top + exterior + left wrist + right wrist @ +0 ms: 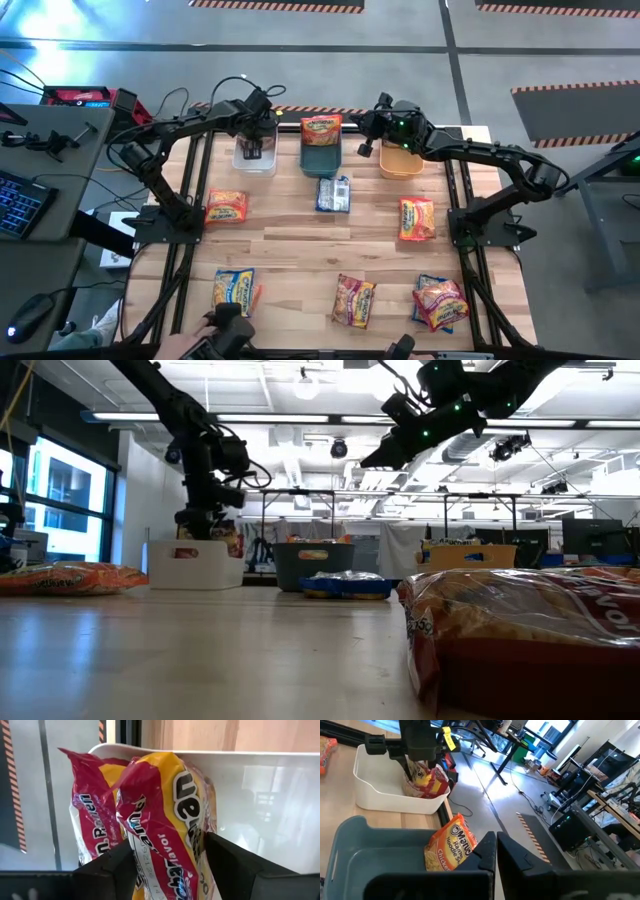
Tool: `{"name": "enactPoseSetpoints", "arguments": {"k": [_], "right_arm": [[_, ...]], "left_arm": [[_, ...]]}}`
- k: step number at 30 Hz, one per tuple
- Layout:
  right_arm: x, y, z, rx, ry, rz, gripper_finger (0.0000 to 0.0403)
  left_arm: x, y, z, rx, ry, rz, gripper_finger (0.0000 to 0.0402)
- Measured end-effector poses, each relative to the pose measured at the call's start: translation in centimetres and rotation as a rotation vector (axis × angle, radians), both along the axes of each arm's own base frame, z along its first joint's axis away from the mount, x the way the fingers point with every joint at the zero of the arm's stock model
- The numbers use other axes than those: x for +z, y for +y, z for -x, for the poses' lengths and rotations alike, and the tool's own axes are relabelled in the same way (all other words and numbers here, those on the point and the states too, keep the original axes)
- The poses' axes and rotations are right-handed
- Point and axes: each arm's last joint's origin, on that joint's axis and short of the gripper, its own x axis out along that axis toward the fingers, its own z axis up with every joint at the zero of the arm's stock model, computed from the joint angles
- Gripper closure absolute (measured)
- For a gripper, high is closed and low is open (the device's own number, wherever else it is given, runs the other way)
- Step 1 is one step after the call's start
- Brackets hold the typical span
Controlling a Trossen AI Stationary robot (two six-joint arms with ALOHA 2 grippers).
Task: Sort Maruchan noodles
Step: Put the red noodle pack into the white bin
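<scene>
My left gripper [255,148] reaches down into the white bin [256,163] at the table's far left. It is open, with its fingers on either side of a pink-red noodle packet [165,810]. That packet stands on edge in the bin beside a second pink-red packet [90,820]. My right gripper [495,865] is shut and empty, and it hovers above the far rim of the teal bin [370,850]. An orange packet [450,845] stands in the teal bin and leans on its wall. My left gripper's open fingers [230,865] come from above and flank the pink-red packet's upper part [197,840]. I cannot tell whether they touch its sides. The packet stands upright in the white bin, against the second packet.
An orange bin [400,162] stands at the far right. Loose packets lie on the table: one at the left [226,207], a blue one near the teal bin [333,193], an orange one at the right [417,218], and several along the near edge [353,300].
</scene>
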Motion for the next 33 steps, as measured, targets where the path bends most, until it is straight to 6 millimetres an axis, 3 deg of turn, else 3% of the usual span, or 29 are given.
{"name": "enactPoseSetpoints", "arguments": {"k": [16, 24, 33], "right_arm": [[-0.1, 0.1, 0.0, 0.030, 0.003, -0.010, 0.0403], [-0.1, 0.1, 0.0, 0.030, 0.003, -0.010, 0.0403], [-0.1, 0.1, 0.0, 0.030, 0.003, -0.010, 0.0403]], "left_arm": [[0.0, -0.6, -0.5, 0.066, 0.000, -0.008, 0.0192], [0.2, -1.0, -1.1, 0.040, 0.094, -0.108, 0.0191], [0.3, -1.9, -2.1, 0.024, 0.120, -0.149, 0.0165]]}}
